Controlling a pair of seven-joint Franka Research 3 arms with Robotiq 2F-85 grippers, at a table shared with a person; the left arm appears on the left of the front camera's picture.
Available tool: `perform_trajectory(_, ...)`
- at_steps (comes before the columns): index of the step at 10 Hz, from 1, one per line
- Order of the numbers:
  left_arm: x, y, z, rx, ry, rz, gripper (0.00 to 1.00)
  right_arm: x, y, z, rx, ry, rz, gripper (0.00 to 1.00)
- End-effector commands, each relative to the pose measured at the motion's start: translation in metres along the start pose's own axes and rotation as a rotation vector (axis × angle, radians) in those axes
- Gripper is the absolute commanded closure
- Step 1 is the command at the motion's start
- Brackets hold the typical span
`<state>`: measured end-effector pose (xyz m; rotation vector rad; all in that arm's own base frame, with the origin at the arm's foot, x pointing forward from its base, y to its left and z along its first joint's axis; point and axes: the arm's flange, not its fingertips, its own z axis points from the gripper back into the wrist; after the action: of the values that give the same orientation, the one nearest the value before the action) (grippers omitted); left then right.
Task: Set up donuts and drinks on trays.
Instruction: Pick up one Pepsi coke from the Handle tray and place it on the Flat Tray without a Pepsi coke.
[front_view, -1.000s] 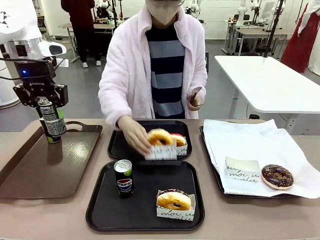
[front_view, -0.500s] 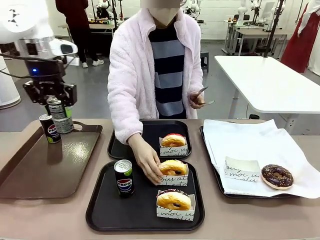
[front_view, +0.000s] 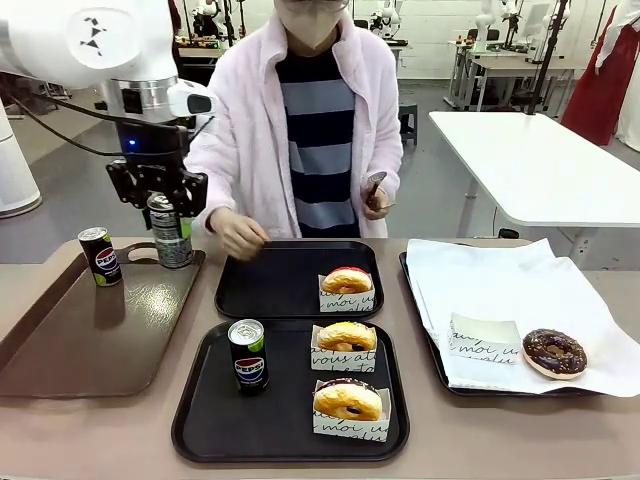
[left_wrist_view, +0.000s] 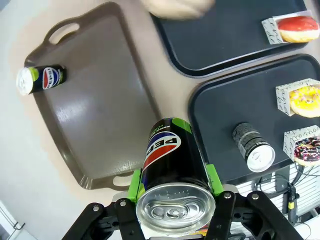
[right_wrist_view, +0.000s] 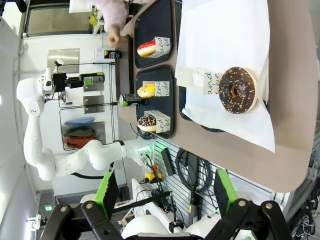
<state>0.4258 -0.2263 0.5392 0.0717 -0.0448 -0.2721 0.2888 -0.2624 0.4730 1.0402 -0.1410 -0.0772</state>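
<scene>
Left pincer (front_view: 163, 207): clenched on the held can (front_view: 171, 238). In the left wrist view its green pads (left_wrist_view: 134, 182) press on both sides of the can just under the lid, and the lid faces the camera.
Held can: upright and lifted off the brown tray (front_view: 100, 340), above that tray's far right corner, near its far handle.
Right pincer (right_wrist_view: 166, 192): released, with the fingers spread wide and nothing between them. It is raised beyond the near edge of the surface.
Near black tray (front_view: 200, 410): at the middle of the surface's near edge.
Standing can (front_view: 247, 355): upright on the left half of the near black tray.
Yellow-glazed donut (front_view: 346, 336): in a white sleeve at the far right corner of the near black tray.
Sprinkled donut (front_view: 347, 400): in a white sleeve at the near right corner of the same tray, just beside the yellow-glazed one.
Far black tray (front_view: 265, 285): just behind the near one, towards the surface's far edge.
Red-iced donut (front_view: 347, 281): in a white sleeve at the near right corner of the far black tray.
Brown tray: along the surface's left edge.
Third can (front_view: 99, 256): upright near the brown tray's far left corner, well apart from the held can.
Paper-lined tray (front_view: 480, 280): at the surface's right edge.
Chocolate donut (front_view: 554, 352): lying bare on the paper, towards the near right corner.
Empty sleeve (front_view: 483, 338): flat on the paper, just left of the chocolate donut.
Person's hand (front_view: 238, 233): loosely curled over the far left corner of the far black tray, holding nothing.
Person's other hand (front_view: 376, 195): held up at the chest with a small metal thing I cannot identify.
</scene>
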Motion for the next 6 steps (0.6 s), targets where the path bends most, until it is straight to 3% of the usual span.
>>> perform_trajectory(1,0.007,-0.02,-0.001,0.02,-0.027,-0.03,0.42,0.001,0.0,0.0,0.018,-0.006,0.014,0.0)
perform_trajectory(6,0.057,-0.052,-0.025,-0.006,-0.025,-0.1,0.42,0.001,0.0,0.0,0.018,-0.006,0.014,0.0)
